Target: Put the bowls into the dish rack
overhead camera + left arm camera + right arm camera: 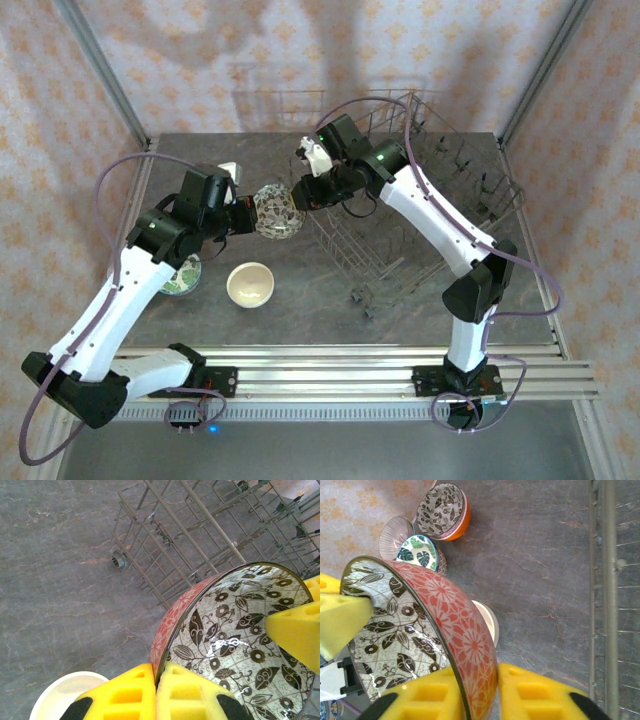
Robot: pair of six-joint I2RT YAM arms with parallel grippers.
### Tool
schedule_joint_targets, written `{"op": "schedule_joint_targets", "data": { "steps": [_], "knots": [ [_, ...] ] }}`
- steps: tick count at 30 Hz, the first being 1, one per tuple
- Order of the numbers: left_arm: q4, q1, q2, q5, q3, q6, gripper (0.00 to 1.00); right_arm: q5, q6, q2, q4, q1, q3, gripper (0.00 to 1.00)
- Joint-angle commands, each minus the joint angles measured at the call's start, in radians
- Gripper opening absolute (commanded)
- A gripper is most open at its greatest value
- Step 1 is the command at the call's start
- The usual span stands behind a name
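Soft, even overhead light here, broad faint shadows lying across the back wall (290,70), small white glints on the glaze of the patterned bowl (235,645), wrist views sharp mid-frame, softer along the bottom edge.

The dish rack (430,200) sits far right on the bench (300,320); raised bowl (278,212) just left of it, second bowl (250,284) nearer, other bowls (182,275) leftmost.

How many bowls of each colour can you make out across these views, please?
red floral bowl: 1
orange bowl: 1
pink ribbed bowl: 1
green leaf-patterned bowl: 1
cream bowl: 1
blue patterned bowl: 1
Total: 6 bowls
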Motion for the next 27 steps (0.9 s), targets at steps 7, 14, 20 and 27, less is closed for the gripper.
{"op": "schedule_joint_targets", "data": {
  "steps": [7,14,20,27],
  "knots": [
    [0.023,-0.040,0.000,-0.024,0.077,-0.055,0.08,0.069,-0.002,-0.057,-0.002,0.005,-0.001,0.10],
    [0.036,-0.042,-0.019,0.030,0.114,-0.103,0.44,0.150,0.003,-0.104,0.020,0.005,-0.024,0.03],
    [0.010,-0.043,-0.046,-0.024,0.170,-0.106,0.63,0.178,0.023,-0.146,0.060,0.001,-0.023,0.00],
    [-0.029,-0.042,-0.088,-0.098,0.151,-0.098,0.74,0.284,0.029,-0.183,0.104,-0.071,-0.013,0.00]
  ]
}}
